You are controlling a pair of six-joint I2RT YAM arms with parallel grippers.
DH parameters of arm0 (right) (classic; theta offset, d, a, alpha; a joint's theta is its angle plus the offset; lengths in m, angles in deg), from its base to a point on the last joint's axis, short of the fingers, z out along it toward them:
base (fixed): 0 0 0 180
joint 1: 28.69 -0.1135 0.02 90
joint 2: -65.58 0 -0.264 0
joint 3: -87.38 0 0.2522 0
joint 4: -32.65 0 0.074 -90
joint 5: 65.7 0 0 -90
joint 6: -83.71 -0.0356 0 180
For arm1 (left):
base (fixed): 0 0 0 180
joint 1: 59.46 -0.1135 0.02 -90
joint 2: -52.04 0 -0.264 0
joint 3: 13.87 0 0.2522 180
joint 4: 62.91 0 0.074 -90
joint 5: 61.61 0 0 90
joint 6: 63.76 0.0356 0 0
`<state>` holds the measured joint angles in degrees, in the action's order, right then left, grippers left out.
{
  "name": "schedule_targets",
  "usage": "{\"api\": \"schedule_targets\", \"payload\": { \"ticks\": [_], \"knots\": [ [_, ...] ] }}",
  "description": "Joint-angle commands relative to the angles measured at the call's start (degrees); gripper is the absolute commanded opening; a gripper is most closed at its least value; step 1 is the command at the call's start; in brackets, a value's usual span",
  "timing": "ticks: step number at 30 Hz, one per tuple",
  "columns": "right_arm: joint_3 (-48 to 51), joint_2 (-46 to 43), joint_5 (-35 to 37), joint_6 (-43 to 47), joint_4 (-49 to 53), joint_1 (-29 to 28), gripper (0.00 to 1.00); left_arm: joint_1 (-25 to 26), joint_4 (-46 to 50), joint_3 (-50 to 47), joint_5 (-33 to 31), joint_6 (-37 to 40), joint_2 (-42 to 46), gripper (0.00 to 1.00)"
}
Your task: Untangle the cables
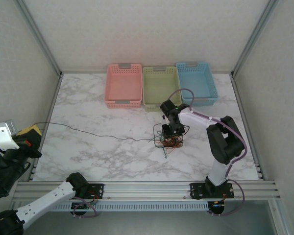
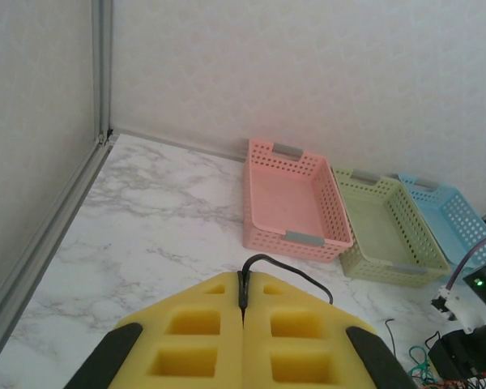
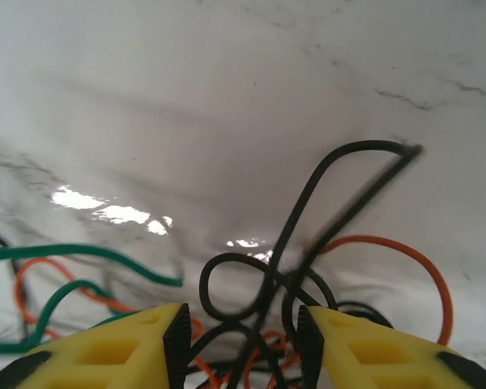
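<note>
The cables (image 1: pixel 170 142) lie in a small tangle of black, red-orange, green and brown wires right of the table's middle. One black cable (image 1: pixel 88 131) runs loosely from the tangle leftward to my left gripper (image 1: pixel 35 131), which is off the table's left edge. In the left wrist view, the left gripper (image 2: pixel 245 293) is shut on that black cable (image 2: pixel 292 271). My right gripper (image 1: pixel 172 131) hangs just over the tangle. In its wrist view, the right gripper (image 3: pixel 243 344) is open, with black loops (image 3: pixel 235 285) lying loosely between the pads, a red-orange wire (image 3: pixel 425 271) to the right and a green wire (image 3: pixel 81 251) to the left.
Three baskets stand in a row at the back: pink (image 1: pixel 123 85), green (image 1: pixel 160 88) and blue (image 1: pixel 196 83). Metal frame rails run along the table's left, right and near edges. The right arm's thick purple-grey cable (image 1: pixel 183 91) arches over the green and blue baskets' fronts.
</note>
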<state>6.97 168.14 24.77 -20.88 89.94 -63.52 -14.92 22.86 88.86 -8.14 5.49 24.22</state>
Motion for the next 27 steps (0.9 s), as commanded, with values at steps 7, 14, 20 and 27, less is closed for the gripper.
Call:
{"api": "schedule_targets", "payload": {
  "ticks": [7,14,20,27],
  "knots": [
    [-0.8,-4.9,-1.2,-0.7,-1.2,0.3,0.14,0.5,0.8,0.6,-1.4,0.5,0.3,0.0],
    [2.5,-17.5,-14.0,-5.2,-6.9,9.9,0.02,0.6,1.9,0.9,-6.3,0.2,1.5,0.0],
    [7.1,-24.2,-20.8,-9.8,-9.9,22.1,0.03,1.2,3.3,2.2,-8.7,-0.8,3.1,0.0],
    [11.4,-24.9,-14.9,-9.4,-9.0,26.9,0.11,2.1,4.1,3.7,-10.6,-1.5,4.7,0.0]
  ]
}}
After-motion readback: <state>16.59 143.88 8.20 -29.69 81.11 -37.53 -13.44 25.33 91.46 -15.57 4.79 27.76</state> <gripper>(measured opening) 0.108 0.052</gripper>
